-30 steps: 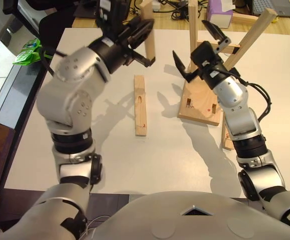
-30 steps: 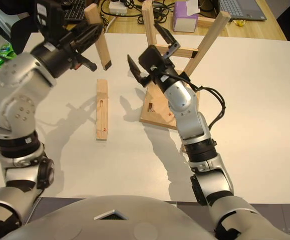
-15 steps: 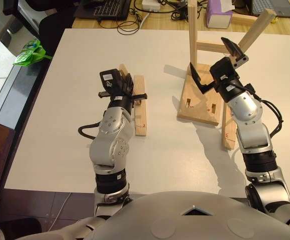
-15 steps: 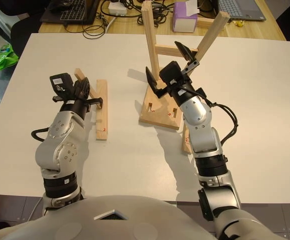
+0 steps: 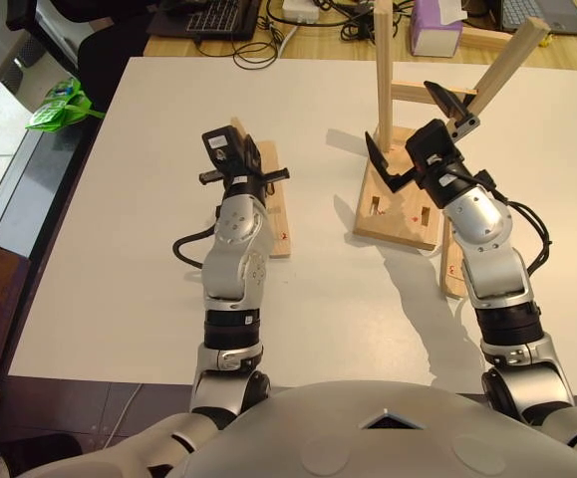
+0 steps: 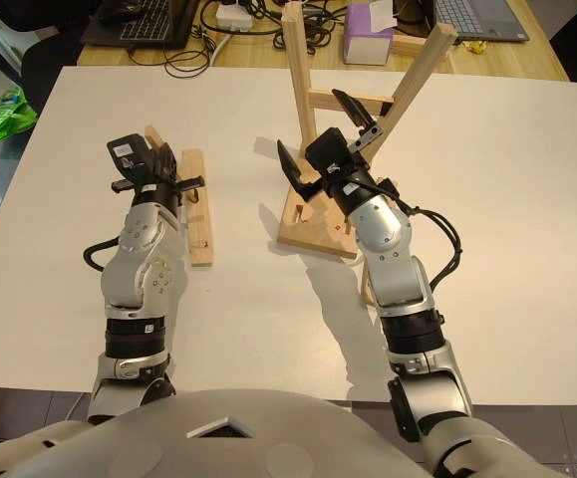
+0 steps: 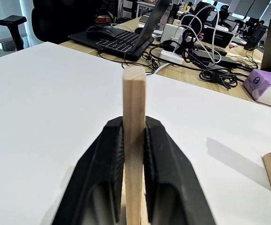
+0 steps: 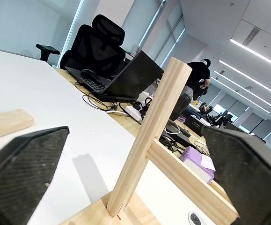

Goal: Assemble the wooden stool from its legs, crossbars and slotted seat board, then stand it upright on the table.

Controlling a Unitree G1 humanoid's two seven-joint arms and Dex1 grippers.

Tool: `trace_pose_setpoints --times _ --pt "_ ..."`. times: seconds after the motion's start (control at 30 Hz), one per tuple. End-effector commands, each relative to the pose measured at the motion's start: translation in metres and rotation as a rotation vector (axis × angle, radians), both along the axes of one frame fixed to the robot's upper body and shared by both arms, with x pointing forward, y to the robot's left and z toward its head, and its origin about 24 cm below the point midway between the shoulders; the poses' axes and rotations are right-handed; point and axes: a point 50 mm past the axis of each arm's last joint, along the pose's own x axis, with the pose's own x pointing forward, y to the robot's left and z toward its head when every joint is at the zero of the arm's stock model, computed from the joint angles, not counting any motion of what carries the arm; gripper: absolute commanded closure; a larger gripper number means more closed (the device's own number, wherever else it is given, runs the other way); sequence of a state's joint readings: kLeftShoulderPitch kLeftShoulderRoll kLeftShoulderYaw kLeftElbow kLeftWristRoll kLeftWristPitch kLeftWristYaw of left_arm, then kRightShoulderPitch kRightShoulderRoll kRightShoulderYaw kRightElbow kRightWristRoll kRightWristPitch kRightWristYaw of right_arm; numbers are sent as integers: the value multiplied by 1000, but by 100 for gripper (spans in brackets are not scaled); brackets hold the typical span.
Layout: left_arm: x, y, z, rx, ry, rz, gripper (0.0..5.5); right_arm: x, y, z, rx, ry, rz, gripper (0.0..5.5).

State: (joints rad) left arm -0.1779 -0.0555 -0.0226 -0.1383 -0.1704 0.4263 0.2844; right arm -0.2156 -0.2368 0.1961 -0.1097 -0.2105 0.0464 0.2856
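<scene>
My left gripper (image 7: 134,140) is shut on a loose wooden leg (image 7: 134,98), held low over the table at the left (image 5: 236,159). Right beside it lies a slotted wooden bar (image 5: 278,204), flat on the table. The seat board (image 5: 398,209) lies flat at the right, with an upright leg (image 5: 383,60), a leaning leg (image 5: 504,62) and a crossbar (image 5: 418,94) standing on it. My right gripper (image 5: 408,124) is open just above the board, its fingers to either side of the upright leg (image 8: 147,140) without touching. Another wooden piece (image 5: 454,267) lies by the board's near right edge.
A purple tissue box (image 5: 435,25), cables and a keyboard sit on the desk behind the white table (image 5: 119,279). A green bag (image 5: 57,105) lies off the table's left edge. Bare tabletop stretches in front of both arms.
My left arm came down from high over the table to the surface beside the slotted bar, still holding the leg. My right gripper moved a little down, to the right and toward me.
</scene>
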Motion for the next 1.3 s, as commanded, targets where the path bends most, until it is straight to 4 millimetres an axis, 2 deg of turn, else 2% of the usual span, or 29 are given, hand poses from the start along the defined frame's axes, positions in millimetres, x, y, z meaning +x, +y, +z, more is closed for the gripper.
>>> trace_pose_setpoints --times 0.03,0.13,0.23,0.4,0.5,0.8,0.83,1.07,1.3 --pt "-13 -11 -39 56 9 -131 510 -1 2 -2 7 10 9 10" --pt "-21 -10 -56 98 -63 -183 510 0 0 -2 3 12 19 10" --pt "-29 -18 -68 145 -115 -238 510 3 -2 0 -4 12 26 10" --pt "-30 -26 -84 226 -21 -291 510 7 -2 2 2 8 28 10" --pt "-28 -25 -85 237 20 -295 510 8 -2 2 7 7 27 10" --pt "-16 -19 -65 161 -1 -306 510 12 1 1 18 -6 11 10" --pt "-15 -20 -60 158 -20 -311 480 12 1 1 18 -6 8 10" --pt "-13 -13 -29 225 -172 -308 376 10 4 -4 26 -3 -4 10" --pt "-6 6 26 307 -352 -298 265 11 6 -9 43 -6 -33 10"
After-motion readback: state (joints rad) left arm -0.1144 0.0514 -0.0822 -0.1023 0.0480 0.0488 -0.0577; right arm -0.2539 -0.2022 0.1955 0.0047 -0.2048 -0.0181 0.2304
